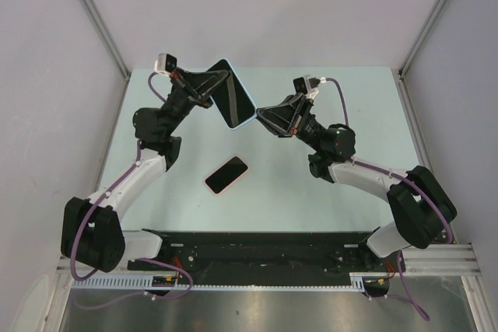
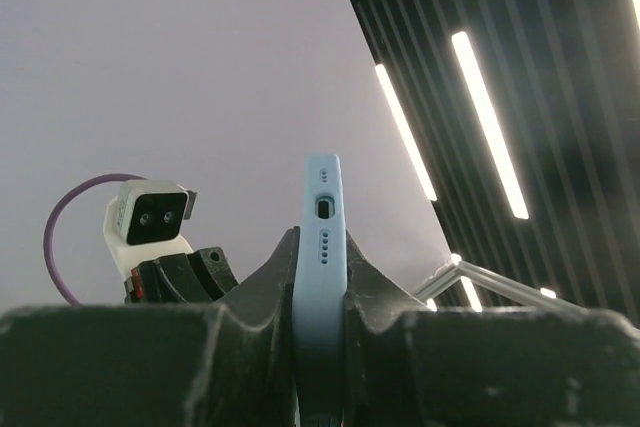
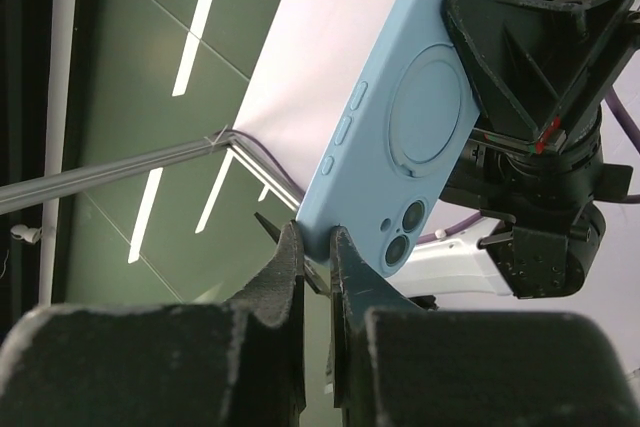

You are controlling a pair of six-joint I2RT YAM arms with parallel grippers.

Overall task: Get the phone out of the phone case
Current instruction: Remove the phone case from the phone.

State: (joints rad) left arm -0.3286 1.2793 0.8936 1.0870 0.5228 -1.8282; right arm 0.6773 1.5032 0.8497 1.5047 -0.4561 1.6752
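While L gripper (image 1: pixel 225 75) & R gripper (image 1: pixel 259 112) both pinch blue case (image 1: pixel 234 95), only top cam shows phone (image 1: pixel 226 174) on table (image 1: pixel 296 192).

Case (image 1: pixel 233 104): light blue, with a round ring and two camera openings on its back. It is raised in the air, tilted, dark face up.
Phone (image 1: pixel 226 174): black screen, pink rim. It lies flat, screen up, nearer than the case and apart from it.

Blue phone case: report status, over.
Left pincer, right pincer shut on light blue silicone phone case, held aloft. Pink-rimmed black phone flat on table, untouched. Nothing blocking.
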